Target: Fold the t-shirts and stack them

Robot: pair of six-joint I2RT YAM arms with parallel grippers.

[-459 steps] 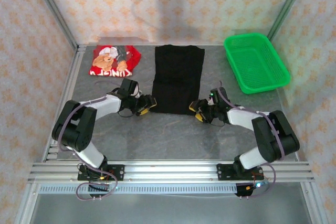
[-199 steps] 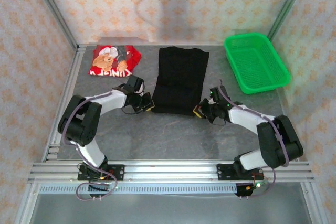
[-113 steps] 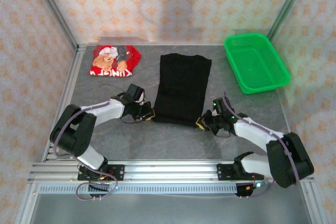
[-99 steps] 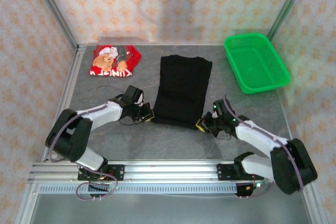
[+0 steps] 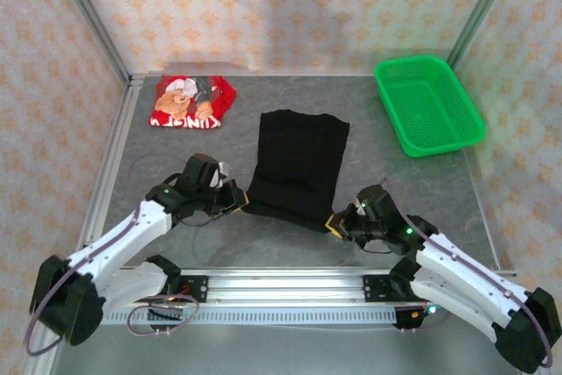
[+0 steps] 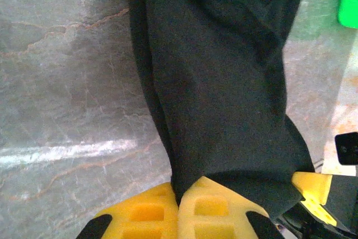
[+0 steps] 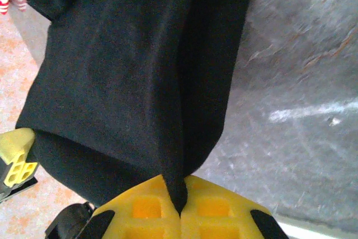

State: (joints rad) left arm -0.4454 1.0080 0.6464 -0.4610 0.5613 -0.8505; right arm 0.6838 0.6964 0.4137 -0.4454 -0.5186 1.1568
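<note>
The black t-shirt [image 5: 297,164] lies folded into a long strip in the middle of the grey table, its near edge lifted. My left gripper [image 5: 239,205] is shut on the near left corner of the black t-shirt [image 6: 224,82], the cloth pinched between the yellow pads [image 6: 145,216]. My right gripper [image 5: 332,224] is shut on the near right corner of the black t-shirt [image 7: 134,71], with a fold of cloth caught between its yellow pads [image 7: 218,211]. The red t-shirt [image 5: 195,100] with a cartoon print lies folded at the back left.
A green mesh basket [image 5: 428,103] stands at the back right. Patterned walls and metal frame posts close in the table [image 5: 395,164] on three sides. An aluminium rail [image 5: 281,285] runs along the near edge by the arm bases.
Both arms have pulled back toward the near edge, dragging the black t-shirt's near edge with them. The shirt has slid nearer and a little left. The red t-shirt has stayed put.
</note>
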